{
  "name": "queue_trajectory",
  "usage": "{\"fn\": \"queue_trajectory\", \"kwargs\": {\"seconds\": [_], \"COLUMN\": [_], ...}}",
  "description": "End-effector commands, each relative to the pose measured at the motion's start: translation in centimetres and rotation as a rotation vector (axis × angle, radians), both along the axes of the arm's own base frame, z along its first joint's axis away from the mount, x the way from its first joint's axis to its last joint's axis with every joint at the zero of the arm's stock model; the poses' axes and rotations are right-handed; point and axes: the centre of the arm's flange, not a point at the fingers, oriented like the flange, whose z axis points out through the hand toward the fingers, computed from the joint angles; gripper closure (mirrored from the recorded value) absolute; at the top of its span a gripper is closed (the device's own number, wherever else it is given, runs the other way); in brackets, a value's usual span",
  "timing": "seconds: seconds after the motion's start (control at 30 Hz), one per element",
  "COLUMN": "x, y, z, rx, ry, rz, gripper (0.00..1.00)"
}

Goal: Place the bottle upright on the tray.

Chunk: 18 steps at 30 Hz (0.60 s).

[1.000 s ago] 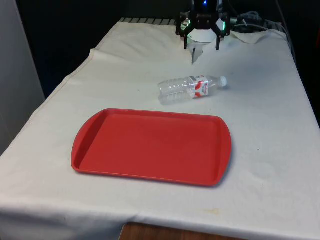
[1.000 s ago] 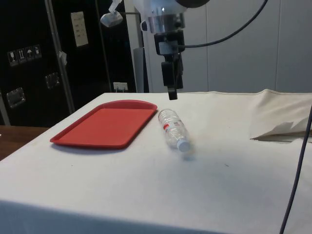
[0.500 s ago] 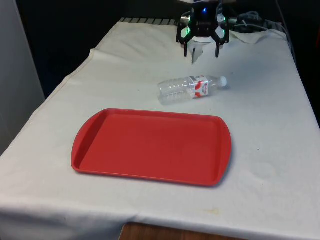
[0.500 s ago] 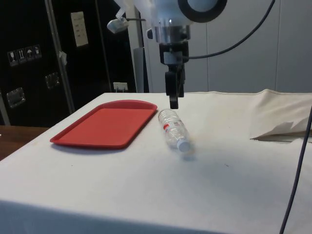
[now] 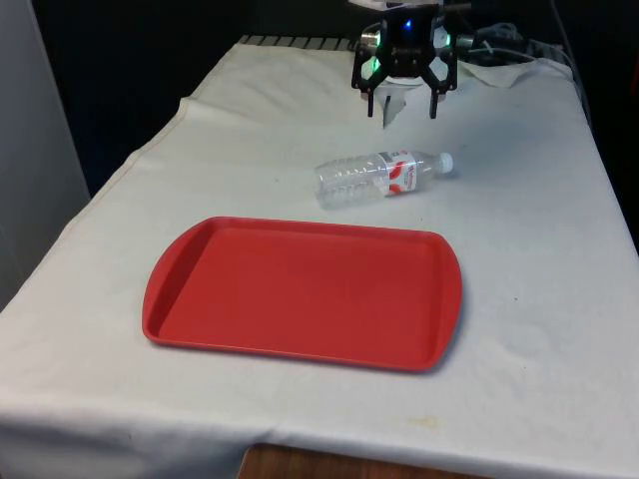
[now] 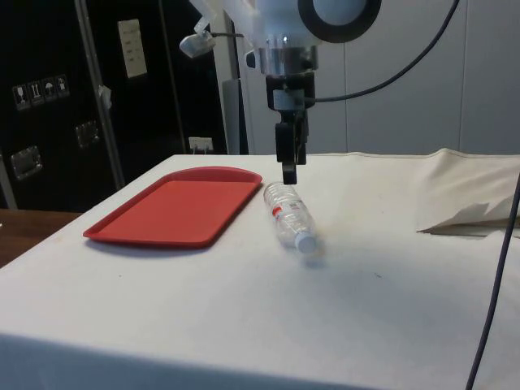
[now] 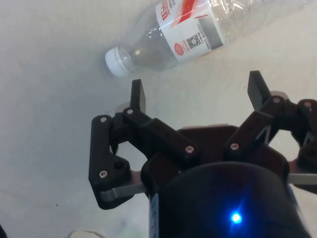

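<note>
**Pincer spread wide above the cloth, bottle lying beyond the tray**

We see the desk (image 5: pixel 559 329) under its white cloth, with wide bare stretches on every side of the flat red plastic tray with a raised rim (image 5: pixel 300 291). The tray sits toward the near edge in the front view, and its long sides run across the desk. A strip of bare cloth separates its far rim from the clear plastic water bottle with a white cap and red-and-white label (image 5: pixel 383 177). That bottle lies on its side on the cloth, near the tray but not touching it, with its cap pointing to the front view's right. In the side view the bottle (image 6: pixel 290 215) lies just beside the tray's (image 6: pixel 175 213) rounded corner.

We find the black two-finger pincer (image 5: pixel 402 105) hanging past the bottle on the robot's side, clear of the cloth and pointing down. Its fingers (image 7: pixel 139 95) stand well apart, released, with nothing between them and nothing touching them. In the wrist view the bottle (image 7: pixel 198 34) lies just beyond the fingertips. In the side view the pincer (image 6: pixel 289 172) hangs just above the bottle's base end. To the front view's right, crumpled cloth (image 5: pixel 504 72) lies at the far edge.
</note>
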Motion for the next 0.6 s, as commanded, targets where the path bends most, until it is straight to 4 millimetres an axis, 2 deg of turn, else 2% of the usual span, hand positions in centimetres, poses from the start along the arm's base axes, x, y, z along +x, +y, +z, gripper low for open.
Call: {"fn": "queue_trajectory", "kwargs": {"seconds": [0.0, 0.57], "x": [-0.03, 0.02], "y": [0.04, 0.13], "z": [-0.03, -0.25], "rx": [0.001, -0.001], "ry": [0.000, -0.001], "rz": [0.001, 0.026], "gripper": [0.00, 0.00]}}
